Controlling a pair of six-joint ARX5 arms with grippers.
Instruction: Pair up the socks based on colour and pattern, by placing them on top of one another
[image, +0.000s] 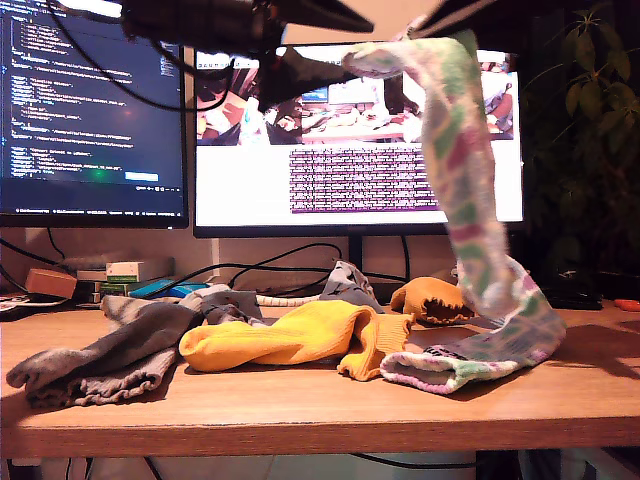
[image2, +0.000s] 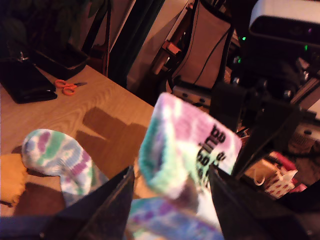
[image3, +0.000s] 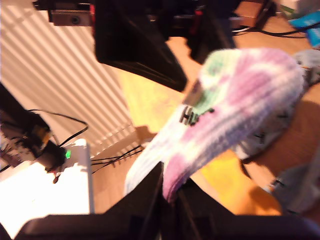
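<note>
A pastel green-purple-white fuzzy sock hangs high over the table, towards the exterior view's right. Only my second gripper holds its upper part. My first gripper is open at one end of this sock. My second gripper is shut on the sock a little further along. Its lower end reaches down onto a second pastel sock lying on the table. Also on the table lie a mustard sock, another mustard sock, a grey ribbed sock and a pale grey-blue printed sock.
Two lit monitors stand behind the socks, with cables under them. Small boxes sit at the exterior view's left. Orange scissors and a black case lie by a plant at the exterior view's right. The table's front edge is close.
</note>
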